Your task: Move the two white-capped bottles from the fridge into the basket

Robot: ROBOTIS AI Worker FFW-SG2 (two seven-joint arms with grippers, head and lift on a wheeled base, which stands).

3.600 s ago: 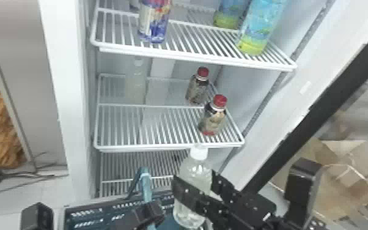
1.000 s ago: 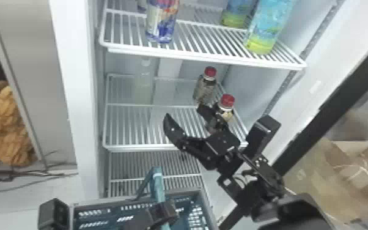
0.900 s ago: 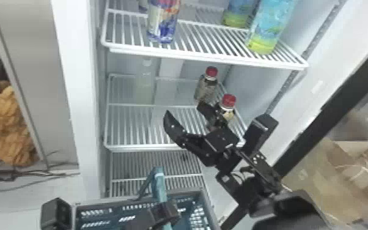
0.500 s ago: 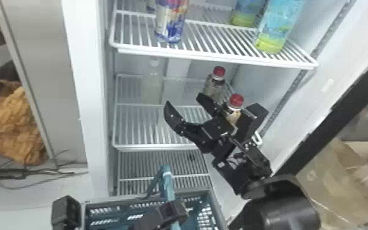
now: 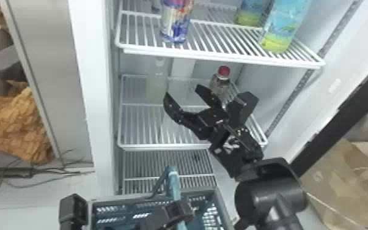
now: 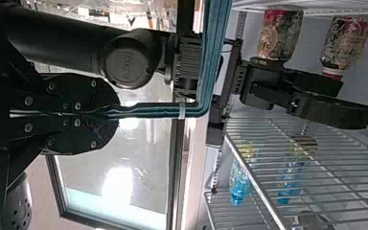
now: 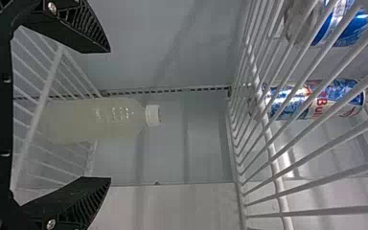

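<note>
Going for the white-capped bottle [image 7: 96, 120], left of centre in the right wrist view, our right gripper [image 5: 182, 91] gapes; our left gripper [image 6: 117, 115] clamps the basket handle [image 6: 213, 62]. Next, we should advance and squeeze.

The bottle [image 5: 156, 85] stands on a shelf [image 5: 192, 147] behind the basket [image 5: 222, 202].

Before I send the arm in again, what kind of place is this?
Most likely a glass-door drinks fridge, perhaps in a shop or a lab mock-up: white wire shelves at several levels, a red-capped bottle and a can standing on them.
</note>
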